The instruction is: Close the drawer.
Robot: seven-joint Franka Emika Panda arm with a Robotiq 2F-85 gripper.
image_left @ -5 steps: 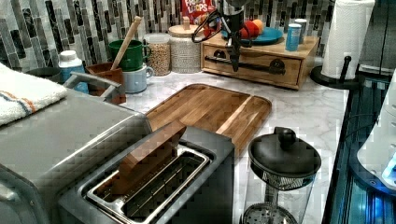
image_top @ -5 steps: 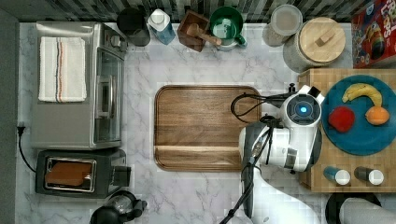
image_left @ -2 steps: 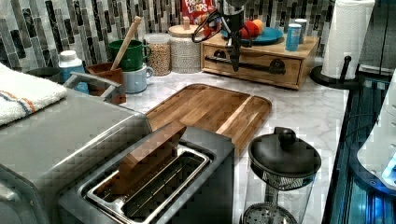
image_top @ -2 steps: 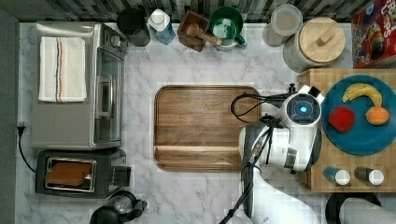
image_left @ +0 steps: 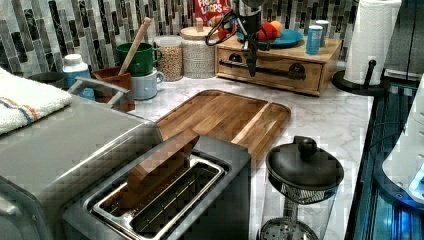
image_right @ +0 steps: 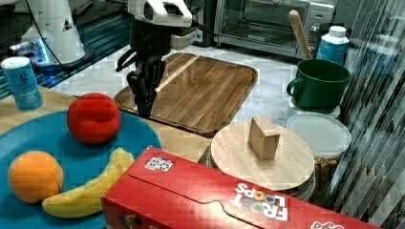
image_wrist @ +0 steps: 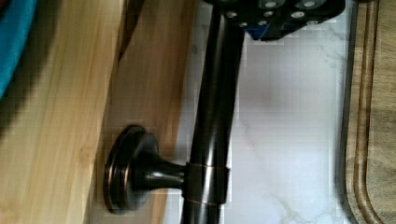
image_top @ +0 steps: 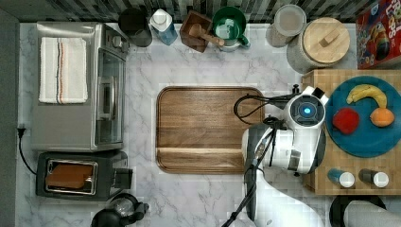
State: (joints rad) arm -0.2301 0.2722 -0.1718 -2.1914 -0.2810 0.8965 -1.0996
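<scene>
**A:** Where is the gripper (image_left: 251, 66)?

**B:** It hangs pointing down from the arm (image_top: 283, 146), right at the handle (image_wrist: 215, 116). The wrist view shows the dark bar passing just under it. It is nearly shut; whether it is pinching the bar cannot be told.

**A:** How does the handle lie?

**B:** It is a thin black bar standing just off the drawer (image_left: 310, 79) on a round foot (image_wrist: 130, 170). Its long axis runs along the drawer front. In the left view it goes left to right. The gripper crosses it toward the left view's left end, not at the middle.

**A:** Which way is the drawer from the gripper?

**B:** Directly behind the bar. The gripper is on the open counter (image_wrist: 289, 116) side, between the tray (image_left: 225, 112) and the drawer front. In the top view the drawer lies to the top view's right of the arm.

**A:** So the push goes where?

**B:** Probably square to the bar, away from the tray and into the box (image_top: 326, 78) under the blue plate (image_top: 364, 142). How far the drawer stands out is unclear. It looks nearly flush in the left view.
</scene>
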